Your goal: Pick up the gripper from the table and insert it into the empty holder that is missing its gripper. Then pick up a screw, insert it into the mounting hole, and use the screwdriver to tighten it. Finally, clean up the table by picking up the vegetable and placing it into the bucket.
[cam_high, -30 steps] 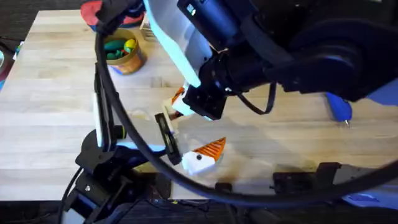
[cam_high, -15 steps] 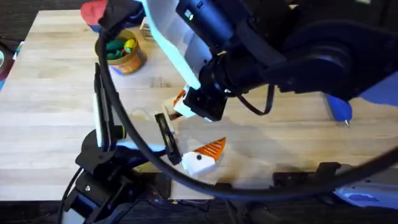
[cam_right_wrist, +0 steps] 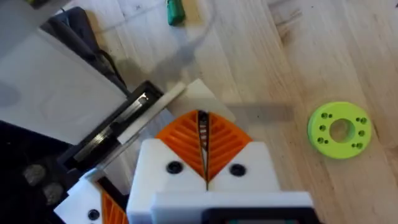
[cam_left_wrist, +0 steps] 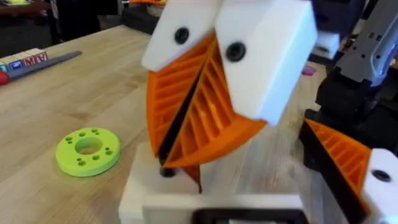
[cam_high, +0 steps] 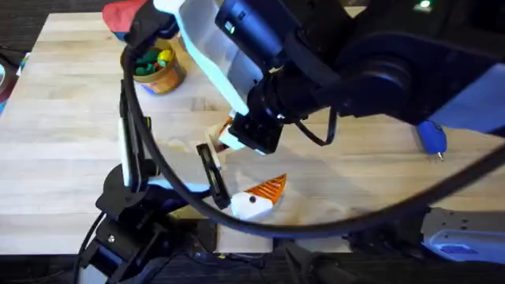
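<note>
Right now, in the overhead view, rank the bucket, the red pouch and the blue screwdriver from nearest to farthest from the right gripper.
From the right gripper, at mid-table:
1. Bucket, toward the far left.
2. Red pouch, at the far left edge, beyond the bucket.
3. Blue screwdriver, out at the right.

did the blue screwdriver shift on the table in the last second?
No. In the overhead view the blue screwdriver lies at the same spot near the table's right edge as before; what changed is the right arm above it.

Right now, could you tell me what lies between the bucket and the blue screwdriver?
In the overhead view, the right arm spans between the bucket and the screwdriver.
</note>
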{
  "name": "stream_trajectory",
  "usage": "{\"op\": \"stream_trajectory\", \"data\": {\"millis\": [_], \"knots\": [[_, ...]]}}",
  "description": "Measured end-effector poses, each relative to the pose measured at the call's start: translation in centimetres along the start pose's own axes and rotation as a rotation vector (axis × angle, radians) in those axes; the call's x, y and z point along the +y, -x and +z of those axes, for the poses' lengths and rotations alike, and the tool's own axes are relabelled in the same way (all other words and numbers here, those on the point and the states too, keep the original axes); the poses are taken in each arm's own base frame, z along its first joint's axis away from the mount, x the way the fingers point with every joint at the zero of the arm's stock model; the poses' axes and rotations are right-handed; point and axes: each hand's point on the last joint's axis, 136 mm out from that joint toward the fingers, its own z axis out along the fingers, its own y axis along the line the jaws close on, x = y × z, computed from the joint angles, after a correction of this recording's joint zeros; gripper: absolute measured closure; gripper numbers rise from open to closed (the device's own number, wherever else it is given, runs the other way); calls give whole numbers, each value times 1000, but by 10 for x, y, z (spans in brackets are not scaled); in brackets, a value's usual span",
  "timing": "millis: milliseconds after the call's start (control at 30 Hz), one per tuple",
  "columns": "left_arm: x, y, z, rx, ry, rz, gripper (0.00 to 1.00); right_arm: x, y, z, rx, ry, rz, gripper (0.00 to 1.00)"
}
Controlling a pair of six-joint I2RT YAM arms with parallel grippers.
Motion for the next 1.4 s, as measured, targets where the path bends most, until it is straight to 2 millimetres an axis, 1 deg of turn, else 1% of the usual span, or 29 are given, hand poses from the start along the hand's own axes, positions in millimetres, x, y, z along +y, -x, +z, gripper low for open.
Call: {"op": "stream_trajectory", "data": {"millis": [300, 333, 567, 600, 667, 700, 733, 800, 867, 1000, 1100, 1233, 1333, 1400], "knots": [[0, 0, 0, 0, 2, 0, 15, 0, 0, 1, 4, 1, 3, 996], [0, 0, 0, 0, 3, -1, 15, 0, 0, 1, 3, 1, 5, 971], [1, 0, 0, 0, 5, 0, 15, -1, 0, 0, 1, 1, 9, 608], [1, 0, 0, 0, 4, 0, 15, -1, 0, -1, -2, -1, 15, 529], [1, 0, 0, 0, 4, 0, 15, -4, 1, -5, -12, -8, 21, 267], [1, 0, 0, 0, 4, 0, 15, -6, 2, -9, -23, -13, 25, 105], [1, 0, 0, 0, 4, 0, 15, -8, 3, -14, -36, -19, 26, 33], [1, 0, 0, 0, 4, 0, 15, -12, 6, -26, -68, -33, 32, 11], [1, 0, 0, 0, 4, 0, 15, -17, 7, -43, -105, -52, 43, 7], [1, 0, 0, 0, 4, 0, 15, -29, 1, -77, -155, -94, 78, 9], [1, 0, 0, 0, 4, 0, 15, -37, -12, -98, -161, -123, 113, 9], [1, 0, 0, 0, 4, 0, 15, -40, -39, -120, -120, -146, 169, 8], [1, 0, 0, 0, 4, 0, 15, -36, -59, -134, -96, -142, 205, 7], [1, 0, 0, 0, 4, 0, 15, -31, -66, -143, -105, -124, 221, 7]]}}
